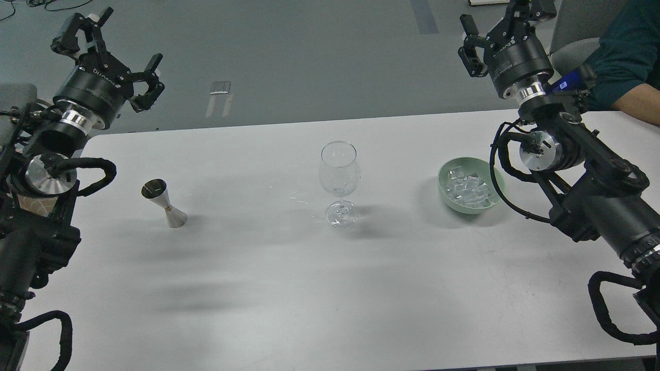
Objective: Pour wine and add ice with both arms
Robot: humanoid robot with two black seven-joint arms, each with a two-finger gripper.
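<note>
An empty clear wine glass (339, 178) stands upright at the middle of the white table (289, 288). A steel jigger (164, 203) stands to its left. A pale green bowl (444, 193) on the right holds a heap of clear ice cubes (468, 189). My left gripper (105, 49) is open and empty, raised above the table's far left corner. My right gripper (502, 23) is open and empty, raised beyond the table's far edge, above and behind the bowl. No wine bottle shows.
A person's arm in a teal sleeve (626, 62) rests at the table's far right corner, next to my right arm. A grey chair back (572, 31) stands behind it. Grey floor lies beyond the table's far edge.
</note>
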